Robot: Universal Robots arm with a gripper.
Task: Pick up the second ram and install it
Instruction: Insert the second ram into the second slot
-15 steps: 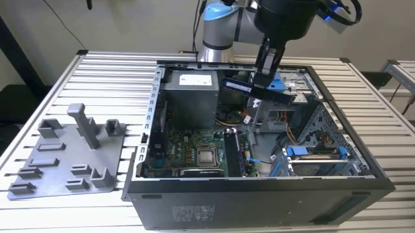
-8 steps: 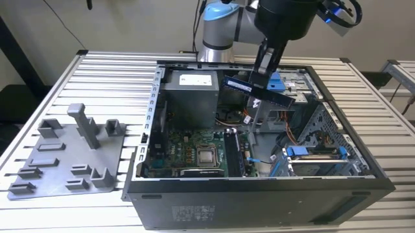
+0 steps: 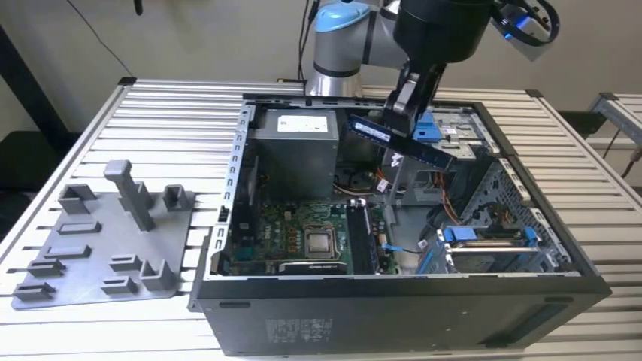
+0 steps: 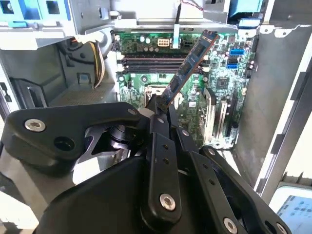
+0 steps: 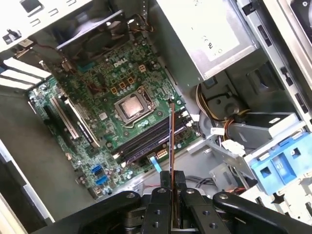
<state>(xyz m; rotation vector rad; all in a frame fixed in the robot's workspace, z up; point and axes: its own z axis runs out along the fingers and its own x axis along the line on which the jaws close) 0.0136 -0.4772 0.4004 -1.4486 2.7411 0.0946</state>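
A slatted metal table [image 3: 150, 113] is carrying everything in the exterior view. The open computer case [image 3: 401, 323] is lying on its side across the middle of it, its open face turned upward. The robot arm [image 3: 341, 45] is standing at twelve o'clock from the case and reaching out over it. A grey plastic tray [image 3: 101, 263] with upright posts is lying on the table at nine o'clock from the case, just beside it.

Inside the case, the grey power supply box [image 3: 291, 150] is sitting toward eleven o'clock, and the green circuit board [image 3: 291, 233] is lying on the floor of the case toward seven o'clock. Blue plastic drive brackets [image 3: 482, 237] are sitting toward four o'clock. The board's square silver processor [image 5: 130, 107] and its row of long dark memory slots [image 5: 146, 139] are showing clearly in the first wrist view, the slots just beside the processor.

The gripper [image 3: 401, 113] is hanging above the case's open face, and its black fingers [image 4: 161, 122] are clenching the middle of the memory stick [image 3: 407, 144]. The stick is tilting, its lower end pointing toward four o'clock in the exterior view. In both wrist views the stick [image 4: 187, 68] [image 5: 171, 141] is jutting out from between the fingers toward the board, clear of the slots and touching nothing else.
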